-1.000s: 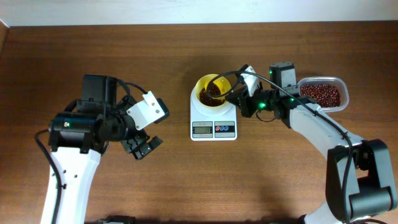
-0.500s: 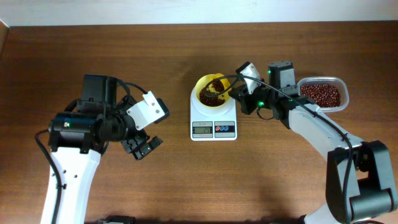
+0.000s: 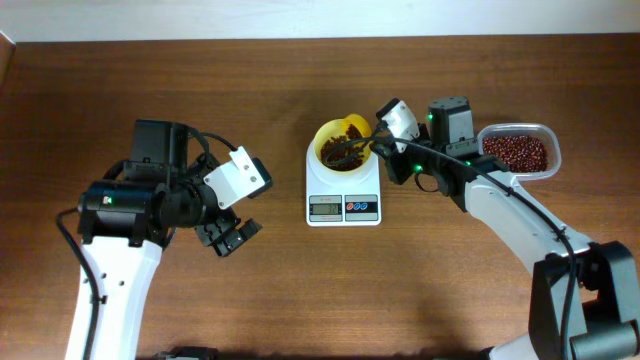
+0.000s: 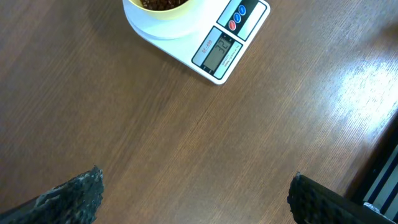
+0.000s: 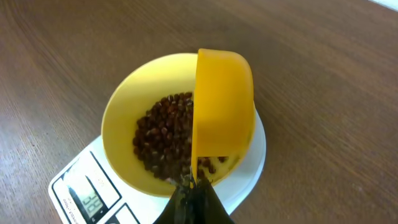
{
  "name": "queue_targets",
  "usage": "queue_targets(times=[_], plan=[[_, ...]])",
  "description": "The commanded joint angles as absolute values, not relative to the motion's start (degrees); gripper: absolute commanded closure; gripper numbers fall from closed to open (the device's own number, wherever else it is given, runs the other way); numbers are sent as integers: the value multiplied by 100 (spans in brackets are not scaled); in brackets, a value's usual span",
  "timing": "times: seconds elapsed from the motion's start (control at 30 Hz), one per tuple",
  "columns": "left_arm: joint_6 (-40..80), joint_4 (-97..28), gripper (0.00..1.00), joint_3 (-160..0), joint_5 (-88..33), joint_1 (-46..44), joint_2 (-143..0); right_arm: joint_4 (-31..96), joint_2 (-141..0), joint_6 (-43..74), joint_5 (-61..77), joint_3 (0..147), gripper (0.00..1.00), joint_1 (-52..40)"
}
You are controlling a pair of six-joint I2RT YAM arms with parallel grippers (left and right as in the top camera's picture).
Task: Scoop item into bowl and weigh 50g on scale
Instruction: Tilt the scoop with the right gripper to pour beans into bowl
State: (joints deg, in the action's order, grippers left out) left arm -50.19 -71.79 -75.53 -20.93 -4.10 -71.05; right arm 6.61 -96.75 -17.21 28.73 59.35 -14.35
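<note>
The pale yellow bowl [image 3: 342, 145] stands on the white scale [image 3: 343, 192] and holds dark red-brown beans [image 5: 163, 134]; the bowl [image 5: 124, 124] and the scale's display [image 5: 84, 200] show in the right wrist view. My right gripper [image 5: 194, 186] is shut on the handle of a yellow scoop [image 5: 222, 112], tipped on its side over the bowl's right half. In the overhead view it [image 3: 385, 150] sits just right of the bowl. My left gripper [image 3: 230, 238] is open and empty, left of the scale, whose display [image 4: 217, 53] shows in its wrist view.
A clear rectangular container [image 3: 520, 150] of beans stands at the right, behind my right arm. Bare wooden table lies under the left gripper [image 4: 196, 193].
The right gripper has rolled the scoop over the bowl, tipping it onto its side; more beans lie in the bowl. The left arm has not moved.
</note>
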Motion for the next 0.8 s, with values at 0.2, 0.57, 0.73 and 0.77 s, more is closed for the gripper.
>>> queue_targets(times=[0.2, 0.57, 0.73, 0.77], plan=[[-5129, -7188, 1, -7505, -2097, -384, -7129, 770, -9513, -1780, 2812, 5990, 96, -1472], [-5129, -7188, 1, -7502, -2097, -384, -7129, 711, -9513, -1780, 3015, 5992, 96, -1588], [-5129, -7188, 1, -7505, -2095, -384, -7129, 672, -9513, -1782, 2495, 5992, 96, -1938], [-5129, -7188, 1, -7502, -2097, -384, -7129, 670, -9513, -1905, 2018, 5992, 96, -2001]])
